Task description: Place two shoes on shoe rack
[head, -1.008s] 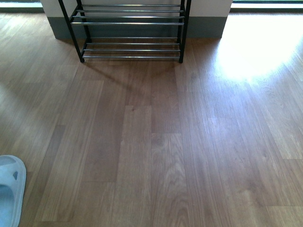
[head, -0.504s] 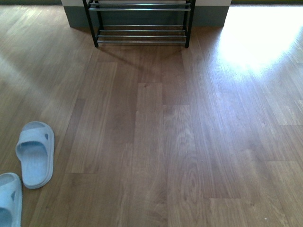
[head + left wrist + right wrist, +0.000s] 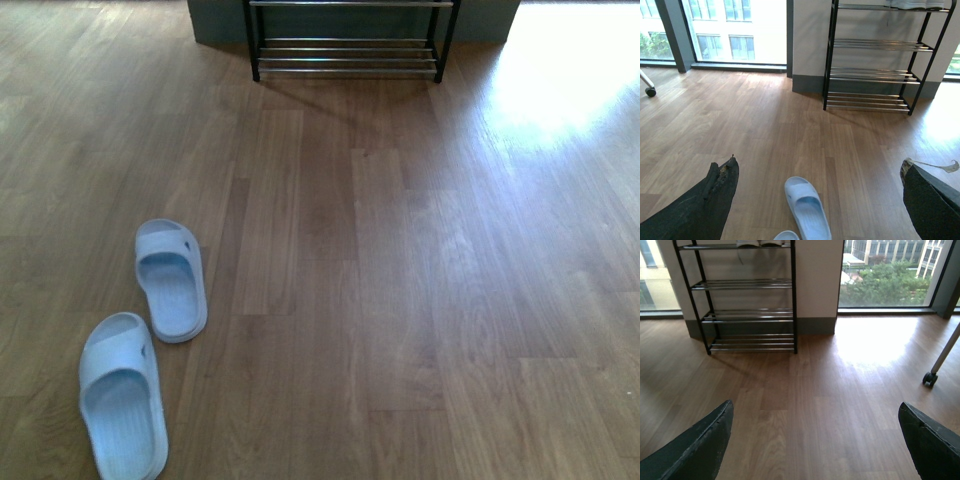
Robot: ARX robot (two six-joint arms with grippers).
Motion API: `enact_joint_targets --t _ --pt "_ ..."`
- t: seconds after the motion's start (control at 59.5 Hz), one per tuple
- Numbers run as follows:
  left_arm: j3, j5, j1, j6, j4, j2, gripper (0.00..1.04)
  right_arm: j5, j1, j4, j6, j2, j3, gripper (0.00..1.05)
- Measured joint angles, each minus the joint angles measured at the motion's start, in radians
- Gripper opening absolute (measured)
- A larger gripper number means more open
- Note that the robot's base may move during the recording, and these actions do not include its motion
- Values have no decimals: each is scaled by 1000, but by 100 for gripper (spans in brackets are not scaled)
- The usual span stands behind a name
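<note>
Neither pale blue shoe is on the shoe rack [image 3: 347, 45] yet: the farther slide [image 3: 170, 280] and nearer slide [image 3: 122, 395] lie close together on the floor [image 3: 400, 300], well apart from it (its top tier holds something pale, cut off). The left gripper [image 3: 818, 165] and right gripper [image 3: 816, 406] hang spread and empty, so both pickups are left, I judge.

Two pale blue rubber slides lie sole-down on the wooden floor at near left, toes pointing far. The farther slide [image 3: 171, 280] sits just beside the nearer slide [image 3: 122, 395], which lies slightly further left. The black-framed shoe rack [image 3: 348, 70] with chrome bars stands far off against the wall, well apart from them.
</note>
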Motion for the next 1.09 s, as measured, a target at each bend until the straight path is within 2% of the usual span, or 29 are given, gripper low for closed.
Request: enact_joint_targets --t 1.092 --pt "0 1 0 0 0 0 95 6 0 0 0 0 0 96"
